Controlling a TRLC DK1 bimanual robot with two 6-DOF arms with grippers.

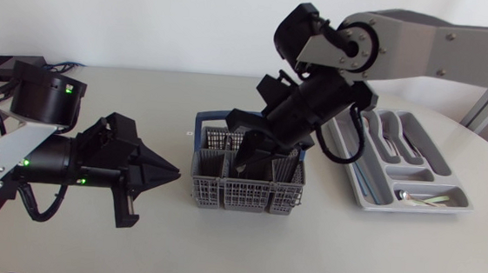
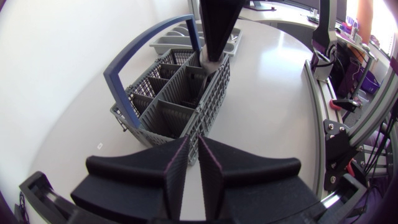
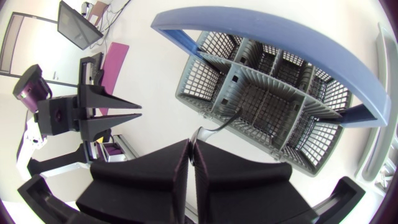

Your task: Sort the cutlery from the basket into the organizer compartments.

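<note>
**Grey basket, one piece pinched: lift it straight**

Grey plastic mesh walled the basket [image 1: 244, 189], which stood mid-counter [image 1: 322, 247]. The right gripper [image 1: 244, 161] was above one of its middle cells. In the right wrist view its fingers were pressed almost together on a thin, dark, curved piece of cutlery [image 3: 219, 126]. The free end of that piece reached toward a divider wall, and it could not be told whether it was a fork or a spoon. The left gripper [image 1: 168, 173] hung near the basket's end, its fingers closed on nothing.

The step in hand looked like drawing that piece out. Done well, it would call for a straight vertical lift until the piece cleared the mesh. A slanted pull could catch its end in the grid or on the blue handle [image 3: 261, 18] arching over the cells, and drag the light basket along. The hold sat at the very tip, so the piece might swivel, and a slow carry would suit. The organizer [image 1: 413, 207] lay well apart on the right arm's side, with a few pieces [image 1: 421, 197] already in its near cross compartment. The piece's type should be checked before a slot is chosen.
</note>
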